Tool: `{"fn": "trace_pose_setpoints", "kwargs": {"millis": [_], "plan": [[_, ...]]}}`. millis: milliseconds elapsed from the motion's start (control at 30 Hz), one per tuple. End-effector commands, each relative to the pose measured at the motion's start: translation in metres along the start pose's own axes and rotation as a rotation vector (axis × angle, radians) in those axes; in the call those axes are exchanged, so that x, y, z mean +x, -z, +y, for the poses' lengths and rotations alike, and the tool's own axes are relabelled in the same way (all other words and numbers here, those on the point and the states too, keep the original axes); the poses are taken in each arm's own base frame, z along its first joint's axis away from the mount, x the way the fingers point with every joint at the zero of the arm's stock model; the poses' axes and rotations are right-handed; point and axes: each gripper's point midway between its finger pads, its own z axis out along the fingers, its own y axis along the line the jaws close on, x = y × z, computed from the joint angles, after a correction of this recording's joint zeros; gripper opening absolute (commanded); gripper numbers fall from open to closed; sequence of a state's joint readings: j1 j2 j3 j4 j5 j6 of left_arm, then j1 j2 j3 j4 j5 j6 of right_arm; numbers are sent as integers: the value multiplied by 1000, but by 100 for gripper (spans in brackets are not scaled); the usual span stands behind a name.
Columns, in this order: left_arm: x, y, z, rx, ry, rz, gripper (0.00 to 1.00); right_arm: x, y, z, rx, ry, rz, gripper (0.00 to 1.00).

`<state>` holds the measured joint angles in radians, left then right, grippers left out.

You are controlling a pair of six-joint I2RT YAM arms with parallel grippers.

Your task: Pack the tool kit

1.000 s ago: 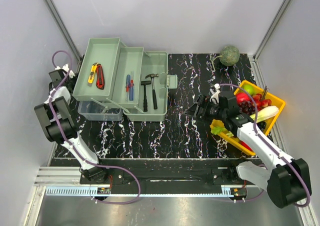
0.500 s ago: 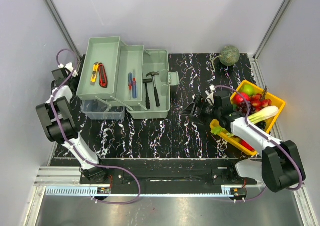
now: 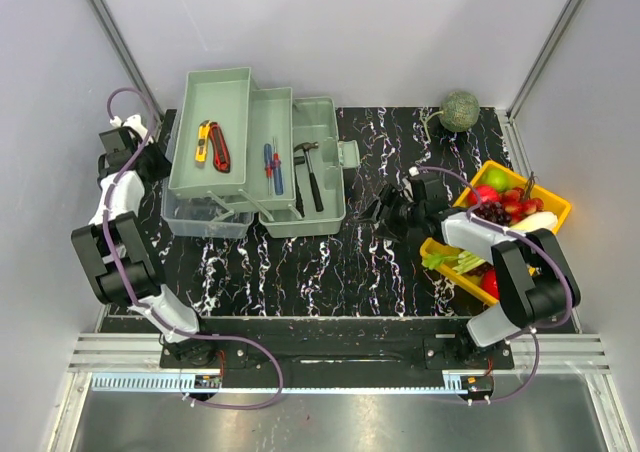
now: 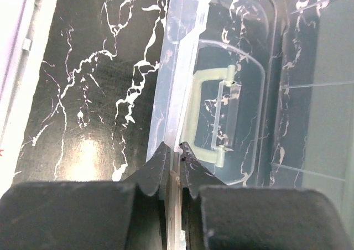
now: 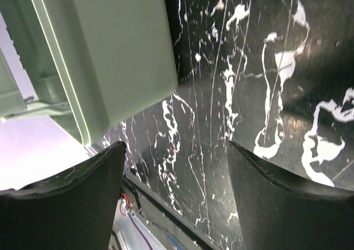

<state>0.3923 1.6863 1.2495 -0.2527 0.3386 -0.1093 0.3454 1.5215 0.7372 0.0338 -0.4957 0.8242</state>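
The pale green toolbox [image 3: 318,187] stands at the back left with its trays [image 3: 215,122] folded out to the left. In them lie a yellow knife [image 3: 203,140], a red knife [image 3: 220,148], screwdrivers [image 3: 272,168] and a black hammer [image 3: 309,172]. The clear lid [image 3: 203,219] hangs open under the trays. My left gripper [image 3: 156,165] is shut on the lid's edge [image 4: 175,123], beside its pale handle [image 4: 213,117]. My right gripper [image 3: 378,210] stands open just right of the toolbox [image 5: 110,51], holding nothing [image 5: 176,150].
A yellow tray [image 3: 553,204] of fruit sits at the right edge, under my right arm. A green melon [image 3: 460,110] lies at the back right corner. Grey walls close in on the left, the right and the back.
My left gripper has shut on the lid's edge and the toolbox with its trays has shifted right. My right gripper has swung left toward the toolbox and narrowed a little.
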Motion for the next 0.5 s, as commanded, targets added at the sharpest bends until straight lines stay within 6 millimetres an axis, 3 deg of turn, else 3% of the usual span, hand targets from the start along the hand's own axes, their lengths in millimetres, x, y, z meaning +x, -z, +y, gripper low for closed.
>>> {"fn": "trace_pose_setpoints", "kwargs": {"millis": [0,267,467], "plan": [[-92,53,-44,63,-59,-309,0,-36,-9,22,-3,51,-120,78],[-134,120,-105,165,-153,-485,0,-55,-37,17,120,117,-123,78],[-136,148,-138,179,-219,-535,0,-43,-53,24,201,173,-117,77]]}}
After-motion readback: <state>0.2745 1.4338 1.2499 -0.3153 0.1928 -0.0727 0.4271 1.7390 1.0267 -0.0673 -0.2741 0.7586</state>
